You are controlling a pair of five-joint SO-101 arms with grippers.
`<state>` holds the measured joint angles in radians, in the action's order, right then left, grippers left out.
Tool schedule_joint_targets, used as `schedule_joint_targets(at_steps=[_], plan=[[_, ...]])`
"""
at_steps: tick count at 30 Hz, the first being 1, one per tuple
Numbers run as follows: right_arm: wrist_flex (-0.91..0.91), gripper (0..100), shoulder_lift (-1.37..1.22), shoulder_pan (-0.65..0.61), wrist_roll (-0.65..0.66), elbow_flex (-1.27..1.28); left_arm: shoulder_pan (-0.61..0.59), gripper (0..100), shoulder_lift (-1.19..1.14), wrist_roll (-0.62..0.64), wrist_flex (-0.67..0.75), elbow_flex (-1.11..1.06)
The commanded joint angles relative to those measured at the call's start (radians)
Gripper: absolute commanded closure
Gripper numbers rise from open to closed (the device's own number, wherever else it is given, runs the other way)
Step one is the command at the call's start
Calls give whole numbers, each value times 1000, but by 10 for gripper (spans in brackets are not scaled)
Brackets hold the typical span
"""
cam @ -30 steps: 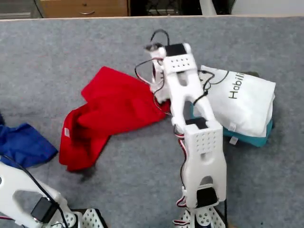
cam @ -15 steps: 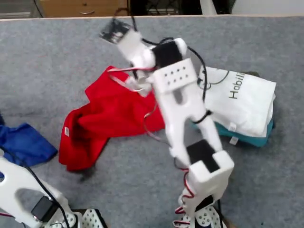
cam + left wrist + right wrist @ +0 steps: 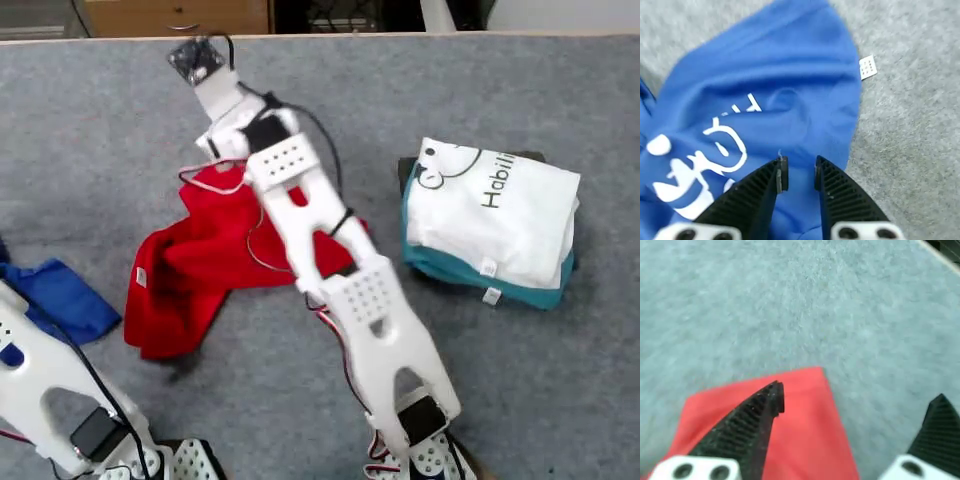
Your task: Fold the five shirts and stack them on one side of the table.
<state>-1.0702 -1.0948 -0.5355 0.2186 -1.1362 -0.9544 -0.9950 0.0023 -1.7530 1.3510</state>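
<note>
The right claw [image 3: 858,399] gapes wide above a corner of the crumpled red cloth shirt [image 3: 805,440] on the fuzzy grey table [image 3: 790,300]. The left claw [image 3: 799,172], almost closed and empty, hovers over the rumpled blue printed shirt [image 3: 765,90].

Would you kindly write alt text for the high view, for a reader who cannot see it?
The right arm stretches across a grey table over a crumpled red shirt. A folded white shirt lies on a teal one at right; a blue shirt lies at left.
</note>
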Motion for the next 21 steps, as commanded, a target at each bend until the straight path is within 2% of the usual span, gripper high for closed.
schedule_joint_targets(at_steps=[1, 5, 9, 11, 16, 21], plan=[[34, 568, -220, -12, -31, -255, 4, 887, 18, 25, -5, -5], [-32, 569, -363, -11, -26, -446, -36, 887, 3, 25, -5, 4], [-58, 595, -378, -12, -31, -473, -70, 887, 6, 25, -5, 13], [-63, 675, -378, -9, -32, -475, -77, 887, 6, 25, -5, 13], [-37, 962, -386, -8, -26, -483, -85, 887, 2, 25, -6, 5], [37, 965, -389, 15, -31, -483, -87, 887, 2, 25, -6, 4]])
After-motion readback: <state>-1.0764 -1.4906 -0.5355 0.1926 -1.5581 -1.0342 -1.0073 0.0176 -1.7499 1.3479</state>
